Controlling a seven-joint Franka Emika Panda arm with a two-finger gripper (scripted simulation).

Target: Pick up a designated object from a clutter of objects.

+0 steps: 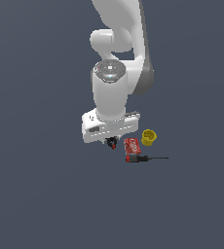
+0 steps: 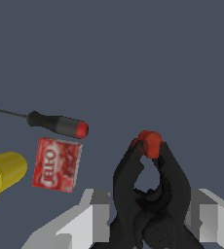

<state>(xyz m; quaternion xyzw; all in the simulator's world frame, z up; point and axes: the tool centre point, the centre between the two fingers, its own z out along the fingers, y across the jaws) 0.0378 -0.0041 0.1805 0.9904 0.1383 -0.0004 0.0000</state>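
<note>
End effector (image 2: 150, 219): we see its fingers (image 2: 92, 219) pinching the black clamp (image 2: 150, 194)
Clamp: between the fingers; red tips (image 2: 148, 142) outward
Open room: we note red box (image 2: 57, 164), screwdriver (image 2: 58, 124), yellow cup (image 2: 4, 170) grouped apart

Flat, even simulator lighting, moderate brightness; source direction cannot be told. No cast shadows on the dull blue-grey floor (image 1: 36, 194). Soft highlight on the glossy white robot arm (image 1: 111, 92). Both views sharp, no blur or edge distortion. Textures coarse.
</note>
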